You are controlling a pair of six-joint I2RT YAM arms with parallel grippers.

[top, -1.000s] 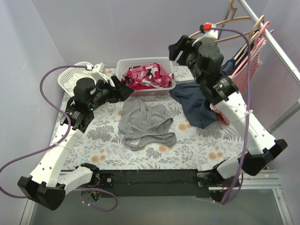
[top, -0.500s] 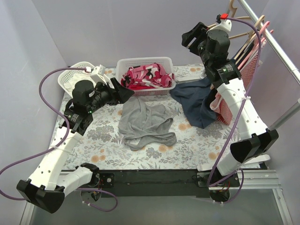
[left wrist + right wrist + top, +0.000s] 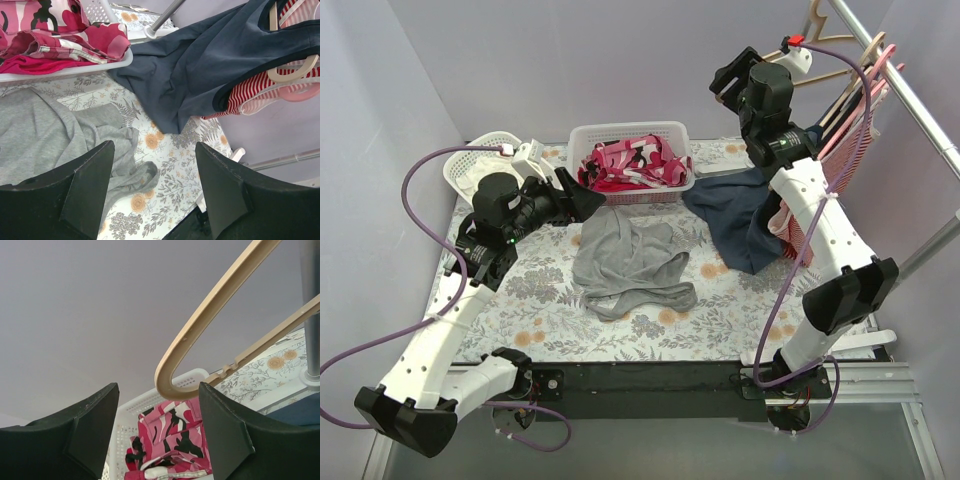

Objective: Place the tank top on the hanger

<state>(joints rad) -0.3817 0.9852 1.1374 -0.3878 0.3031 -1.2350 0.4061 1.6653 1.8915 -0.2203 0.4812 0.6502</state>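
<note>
The grey tank top (image 3: 630, 258) lies crumpled on the floral table, in front of the basket; it also shows in the left wrist view (image 3: 45, 135). The tan hanger (image 3: 832, 41) hangs bare on the rail at the back right. My right gripper (image 3: 730, 82) is raised to it and open. In the right wrist view the hanger's rounded shoulder end (image 3: 172, 370) sits just above the gap of the right gripper (image 3: 157, 387), not clamped. My left gripper (image 3: 585, 196) is open and empty above the top's far left edge; the left wrist view (image 3: 154, 146) shows it too.
A white basket (image 3: 625, 131) of pink camouflage clothes stands at the back, a second white basket (image 3: 468, 165) at the back left. A navy garment (image 3: 740, 220), a red-and-white striped top (image 3: 850, 150) and a pink hanger (image 3: 873, 72) hang from the metal rail (image 3: 905, 90).
My right arm has come down a little and swung back and right, bringing its open gripper up to the tan hanger's end. My left arm has hardly moved. The tank top lies as before.
</note>
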